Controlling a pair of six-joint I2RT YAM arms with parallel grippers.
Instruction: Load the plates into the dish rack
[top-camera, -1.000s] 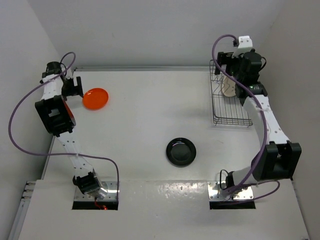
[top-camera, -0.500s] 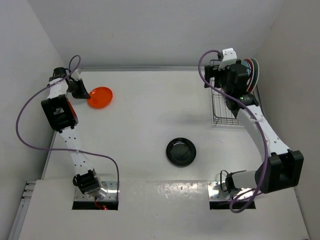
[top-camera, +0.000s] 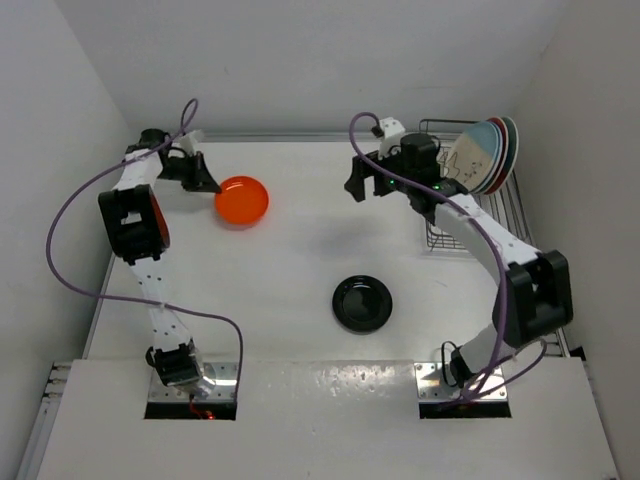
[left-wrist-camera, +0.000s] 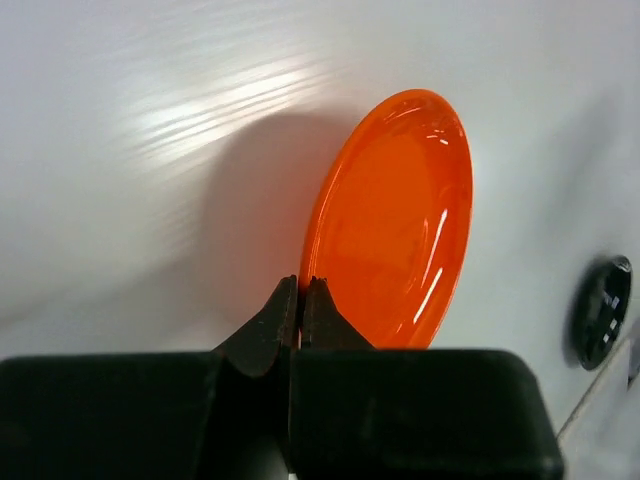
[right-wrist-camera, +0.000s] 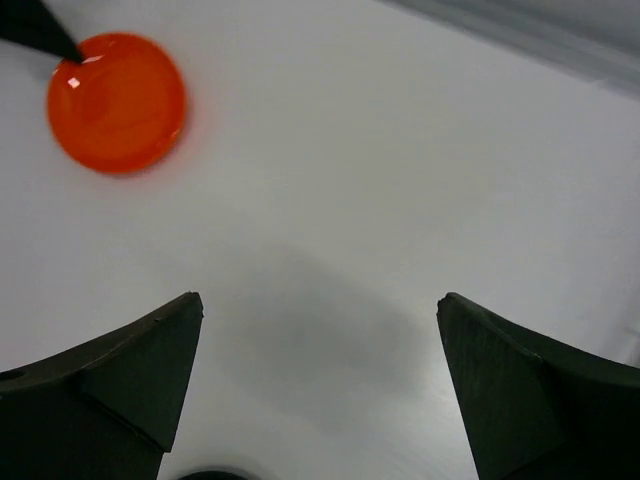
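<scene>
My left gripper (top-camera: 207, 182) (left-wrist-camera: 300, 290) is shut on the near rim of the small orange plate (top-camera: 243, 200) (left-wrist-camera: 400, 215). The plate tilts above its shadow at the back left of the table and also shows in the right wrist view (right-wrist-camera: 117, 102). A small glossy black plate (top-camera: 362, 303) (left-wrist-camera: 603, 310) lies flat near the table's middle. At the back right the dish rack (top-camera: 436, 238) holds several upright plates (top-camera: 482, 155), the cream-and-blue one in front. My right gripper (top-camera: 356, 186) (right-wrist-camera: 320, 300) hangs open and empty over bare table, left of the rack.
White walls close in the table on the left, back and right. The right arm's forearm (top-camera: 480, 235) crosses over the rack's front part. Purple cables loop off both arms.
My left gripper has shut on the orange plate's rim and carried it to the right. The right arm has swung left, away from the rack, with its gripper still open.
</scene>
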